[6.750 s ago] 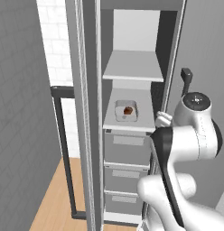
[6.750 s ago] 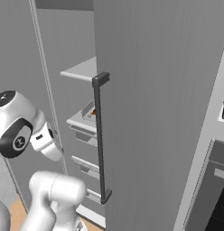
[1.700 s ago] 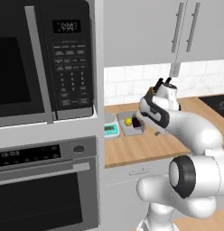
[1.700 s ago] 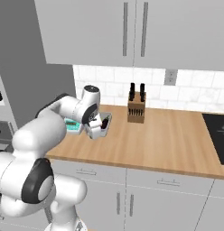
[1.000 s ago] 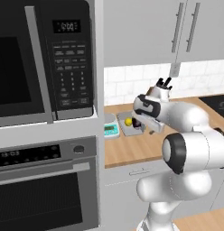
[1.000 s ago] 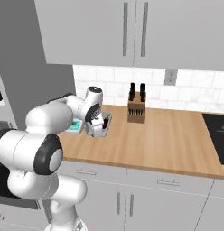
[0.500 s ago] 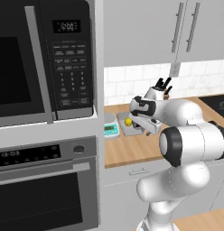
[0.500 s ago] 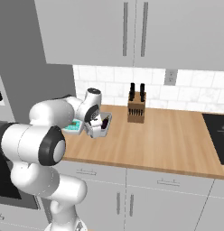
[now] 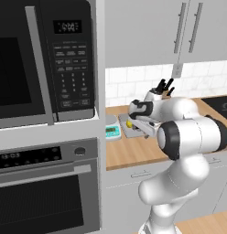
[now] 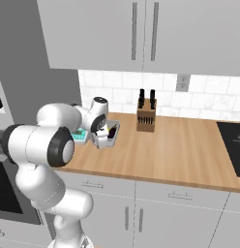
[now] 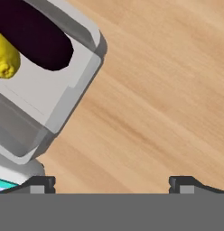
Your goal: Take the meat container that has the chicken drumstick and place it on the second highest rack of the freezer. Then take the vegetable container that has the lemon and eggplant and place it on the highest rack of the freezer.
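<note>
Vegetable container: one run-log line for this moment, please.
gripper: open, above counter | vegetable container: on counter, ungripped | contents: lemon, eggplant | step: grasp pending

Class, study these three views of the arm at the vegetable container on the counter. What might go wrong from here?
1. In the hand view the open gripper straddles bare counter; the vegetable container lies off to one side, so closing now would likely miss it.
2. One fingertip is near the container's corner and may nudge it.
3. The lemon and eggplant lie loose and might roll if it tilts.
</note>
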### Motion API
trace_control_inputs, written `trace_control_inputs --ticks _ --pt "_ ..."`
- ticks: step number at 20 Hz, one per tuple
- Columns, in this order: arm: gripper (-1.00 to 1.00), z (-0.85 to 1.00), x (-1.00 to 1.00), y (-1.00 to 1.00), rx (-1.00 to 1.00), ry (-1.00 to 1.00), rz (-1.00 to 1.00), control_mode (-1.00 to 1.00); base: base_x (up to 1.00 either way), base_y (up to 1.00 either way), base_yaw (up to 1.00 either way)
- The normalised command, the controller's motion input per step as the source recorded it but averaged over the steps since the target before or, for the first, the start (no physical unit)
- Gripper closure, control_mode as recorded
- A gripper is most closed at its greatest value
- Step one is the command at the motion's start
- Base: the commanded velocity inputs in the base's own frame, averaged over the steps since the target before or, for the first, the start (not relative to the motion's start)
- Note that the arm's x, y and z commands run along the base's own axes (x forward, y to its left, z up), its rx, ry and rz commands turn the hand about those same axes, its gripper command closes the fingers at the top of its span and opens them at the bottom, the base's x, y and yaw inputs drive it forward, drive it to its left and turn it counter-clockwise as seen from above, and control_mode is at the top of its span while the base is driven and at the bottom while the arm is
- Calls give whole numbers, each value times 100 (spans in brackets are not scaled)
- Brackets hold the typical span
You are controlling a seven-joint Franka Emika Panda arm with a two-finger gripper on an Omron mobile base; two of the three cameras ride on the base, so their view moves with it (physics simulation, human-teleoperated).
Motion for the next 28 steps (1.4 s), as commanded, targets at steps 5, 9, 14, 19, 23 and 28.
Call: trace_control_inputs --ticks 5,9,14,19,23,28 --pt "-100 -7 31 0 0 6 -9 -100 0 0 0" --pt "-100 -4 37 0 0 9 -8 -100 0 0 0" --pt "-100 -24 32 0 0 8 -6 -100 0 0 0" --pt "-100 -44 32 0 0 7 -4 -100 0 0 0" --pt "-100 -44 16 0 0 1 -1 -100 0 0 0" --pt "100 -59 -8 13 0 0 0 -100 0 0 0"
